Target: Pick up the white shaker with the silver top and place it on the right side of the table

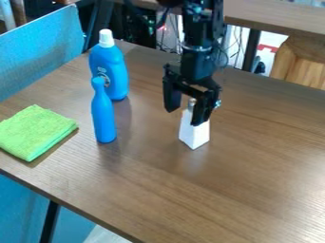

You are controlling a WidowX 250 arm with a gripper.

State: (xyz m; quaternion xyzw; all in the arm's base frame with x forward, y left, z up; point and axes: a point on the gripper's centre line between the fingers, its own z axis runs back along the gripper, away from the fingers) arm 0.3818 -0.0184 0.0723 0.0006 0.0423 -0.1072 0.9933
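A light-blue, fabric-like panel stands along the far left side of the brown wood-grain desk. A bright green folded cloth lies flat on the desk near its left edge. To the right of the cloth, and apart from it, stands a slim, solid-blue bottle, upright, with a narrow neck and a small rounded top. Just behind it and slightly to the right is a larger blue plastic bottle, also upright, fitted with a white cap and bearing a label on its front. The slim bottle partly overlaps the larger one from this angle; contact between the two cannot be determined

Next in sequence is the black two-finger gripper, pointing downward, well apart from both bottles. Its jaws are spaced apart. The white, tapered, four-sided object with a grey top stands upright on the desk directly at the gripper. Its upper section is located between the jaws, and the right-hand jaw in the view partly covers its upper side; whether that jaw touches it cannot be determined. Behind the desk, at the upper right, are a second brown tabletop and a light wooden structure
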